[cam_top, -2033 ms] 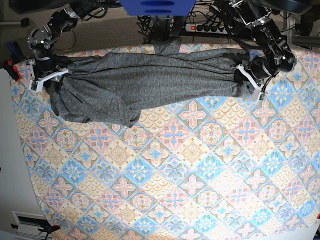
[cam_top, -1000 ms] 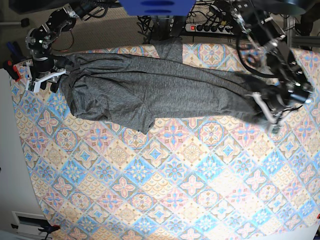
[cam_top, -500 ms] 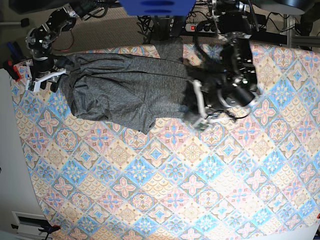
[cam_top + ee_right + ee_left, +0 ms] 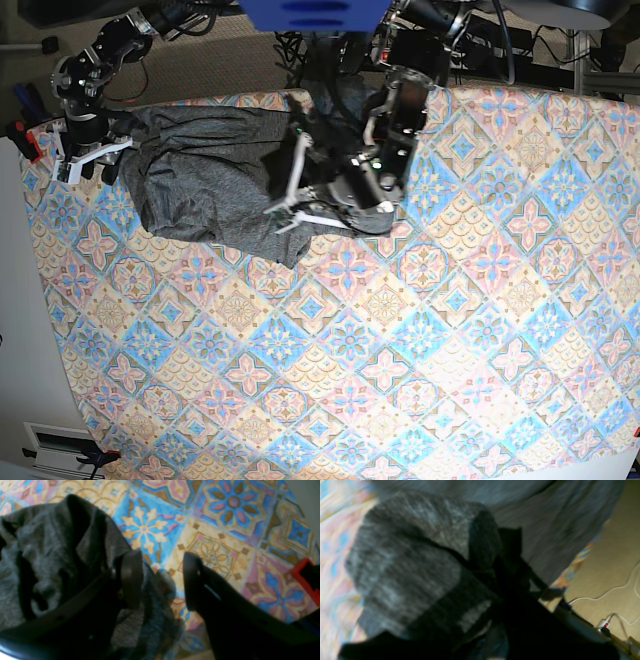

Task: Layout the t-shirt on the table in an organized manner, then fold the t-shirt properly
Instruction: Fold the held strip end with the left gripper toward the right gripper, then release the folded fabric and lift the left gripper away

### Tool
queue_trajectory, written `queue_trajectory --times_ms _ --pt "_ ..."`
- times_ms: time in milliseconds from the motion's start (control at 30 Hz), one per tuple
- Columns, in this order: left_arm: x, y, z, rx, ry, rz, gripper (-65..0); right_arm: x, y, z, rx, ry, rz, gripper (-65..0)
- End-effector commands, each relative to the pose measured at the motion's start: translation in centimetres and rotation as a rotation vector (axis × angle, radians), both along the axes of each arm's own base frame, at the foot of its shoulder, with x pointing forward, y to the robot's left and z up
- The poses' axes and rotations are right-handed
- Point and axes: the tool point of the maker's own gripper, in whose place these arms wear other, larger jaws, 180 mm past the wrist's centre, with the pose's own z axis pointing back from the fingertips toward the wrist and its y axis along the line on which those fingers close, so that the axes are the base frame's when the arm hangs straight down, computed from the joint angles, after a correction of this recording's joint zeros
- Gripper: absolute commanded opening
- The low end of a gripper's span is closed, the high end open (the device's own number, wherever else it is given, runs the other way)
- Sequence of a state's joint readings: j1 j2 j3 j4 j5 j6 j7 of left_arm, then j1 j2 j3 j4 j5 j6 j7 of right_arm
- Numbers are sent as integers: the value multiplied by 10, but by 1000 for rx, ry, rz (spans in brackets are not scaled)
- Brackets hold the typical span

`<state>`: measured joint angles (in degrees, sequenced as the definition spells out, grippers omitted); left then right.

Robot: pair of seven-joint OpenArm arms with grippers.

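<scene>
The t-shirt (image 4: 215,185) lies bunched along the far edge of the counter (image 4: 420,360), toward the counter's far corner on the right arm's side, with one portion hanging over that far edge. In the base view the garment forms a compact, doubled mass; the counter surface in front of it and toward the left arm's side carries nothing. The left claw (image 4: 295,200) sits over the end of the t-shirt nearest the counter's middle. In the left wrist view, which is blurred, a thick fold of grey fabric (image 4: 420,565) is gathered at the claw, and the jaws appear pressed together on that fabric; the fingers themselves are dark and mostly hidden behind the cloth. The right claw (image 4: 85,158) sits at the opposite end of the t-shirt, at the counter's far corner. In the right wrist view its jaws stand spread: one finger (image 4: 131,577) is above the crumpled edge of the t-shirt (image 4: 50,562), while the other finger (image 4: 192,580) is over bare patterned counter (image 4: 225,530). No fabric is gripped between the two fingers. A red clamp-like part (image 4: 303,575) is near the counter edge beside this claw.
</scene>
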<state>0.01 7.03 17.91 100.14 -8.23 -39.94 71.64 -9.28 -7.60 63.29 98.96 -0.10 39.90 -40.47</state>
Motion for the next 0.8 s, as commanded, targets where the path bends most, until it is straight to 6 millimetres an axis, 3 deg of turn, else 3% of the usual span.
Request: queue_trajectory --times_ms 0,300,500,567,633,767 --pt "6 -8 10 -44 -26 -2 -650 4 -5 13 -25 -44 2 -393" --pt "14 -25 24 -120 -64 -2 -650 3 -5 12 -24 -41 2 -393" --pt "2 -40 24 -119 -58 -64 -337 4 -5 12 -24 -43 2 -393" --pt "-5 -47 25 -121 -62 -95 -269 4 -5 12 -24 -43 2 -393" --pt "-9 -52 26 -123 -64 -115 -240 4 -5 12 -24 -43 2 -393" --pt "-7 -52 29 -129 -74 -113 -251 4 -5 13 -25 -44 2 -393"
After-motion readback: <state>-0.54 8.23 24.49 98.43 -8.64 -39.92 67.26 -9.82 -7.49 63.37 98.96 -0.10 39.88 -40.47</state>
